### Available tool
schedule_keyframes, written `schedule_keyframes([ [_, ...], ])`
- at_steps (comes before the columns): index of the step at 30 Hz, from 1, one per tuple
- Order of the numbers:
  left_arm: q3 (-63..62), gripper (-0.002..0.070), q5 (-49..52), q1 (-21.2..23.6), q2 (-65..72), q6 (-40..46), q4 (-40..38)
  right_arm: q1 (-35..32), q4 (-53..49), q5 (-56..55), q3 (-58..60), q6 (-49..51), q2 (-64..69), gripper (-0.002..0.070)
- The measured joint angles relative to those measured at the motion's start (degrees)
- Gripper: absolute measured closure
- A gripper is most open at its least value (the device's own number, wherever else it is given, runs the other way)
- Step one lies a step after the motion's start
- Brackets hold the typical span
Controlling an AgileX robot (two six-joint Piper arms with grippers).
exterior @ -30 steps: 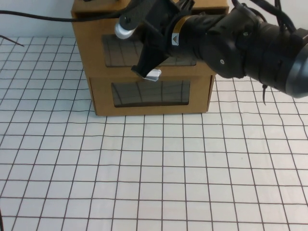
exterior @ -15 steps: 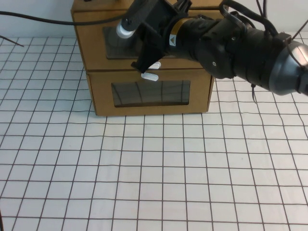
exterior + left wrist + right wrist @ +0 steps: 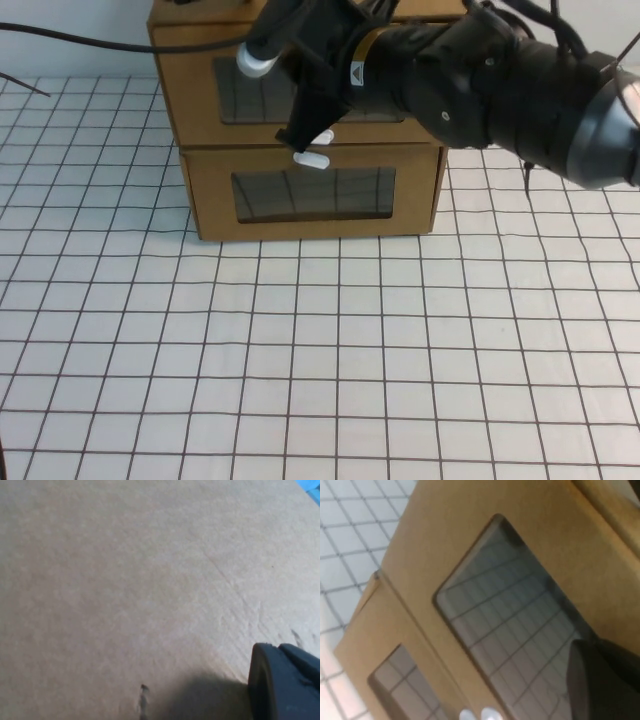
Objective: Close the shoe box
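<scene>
The shoe box (image 3: 195,100) is the upper of two stacked brown cardboard boxes at the back of the table. Its clear window (image 3: 250,92) has a white tab (image 3: 323,136) just below it. My right gripper (image 3: 300,135) reaches in from the right and rests against the shoe box front, over the window's right part and close to the tab. In the right wrist view the window (image 3: 520,610) fills the middle. My left gripper (image 3: 285,685) sits close against plain cardboard (image 3: 125,580) and is out of the high view.
The twin box (image 3: 210,190) lies under the shoe box, with its white tab (image 3: 312,158) above its window (image 3: 310,193). A white gridded tablecloth (image 3: 320,350) covers the table in front. A black cable (image 3: 80,38) runs in from the left.
The shoe box front has slid back away from me, from overhanging the lower box to about level with it. My right gripper moved back with it.
</scene>
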Motion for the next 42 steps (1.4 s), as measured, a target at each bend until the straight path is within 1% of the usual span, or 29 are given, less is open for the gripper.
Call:
schedule_keyframes([
  [3,0.0,0.068,0.36,0.0,0.0,0.0,-0.95,1.43,0.05,5.28,-0.33,-3.14,-1.75,0.0689],
  [9,0.0,0.068,1.72,0.0,0.0,1.48,-3.88,3.32,4.27,23.46,-0.58,-12.06,-3.17,0.0689],
  [13,0.0,0.068,1.93,0.0,-1.3,2.18,-4.44,3.32,6.78,31.41,-0.58,-13.57,-3.2,0.069],
  [17,0.0,0.068,4.1,0.12,-4.83,2.32,-3.65,3.32,7.24,34.23,-0.58,-10.7,-3.96,0.0689],
  [21,0.0,0.068,7.2,0.69,-10.09,2.4,-0.83,3.32,6.6,34.42,-0.58,-3.62,-6.66,0.0689],
  [26,0.85,0.068,8.07,1.73,-16.3,0.27,7.78,1.47,0.0,34.1,-0.58,5.2,-14.12,0.0689],
  [28,2.13,0.068,8.2,2.19,-19.07,-1.15,11.34,0.25,-1.49,35.65,-0.58,6.55,-18.2,0.069],
  [30,3.95,0.068,8.2,2.61,-22.13,-1.84,13.23,-0.79,-1.83,38.35,-0.58,7.07,-22.12,0.0689],
  [34,11.01,0.068,8.2,2.93,-29.28,-0.85,14.27,-1.68,-1.99,45.33,-0.39,7.31,-30.58,0.0689],
  [36,15.62,0.068,8.31,2.93,-33.15,0.54,14.51,-1.68,-1.56,46.87,1.15,7.45,-35.47,0.0689],
  [39,24.13,0.068,8.15,2.93,-39.87,1.74,15.99,-1.68,-0.86,46.86,5.45,9.06,-43.0,0.0689],
  [42,33.87,0.068,5.14,2.93,-46.48,2.11,17.79,-1.68,-0.62,45.21,12.52,11.51,-51.37,0.0689],
])
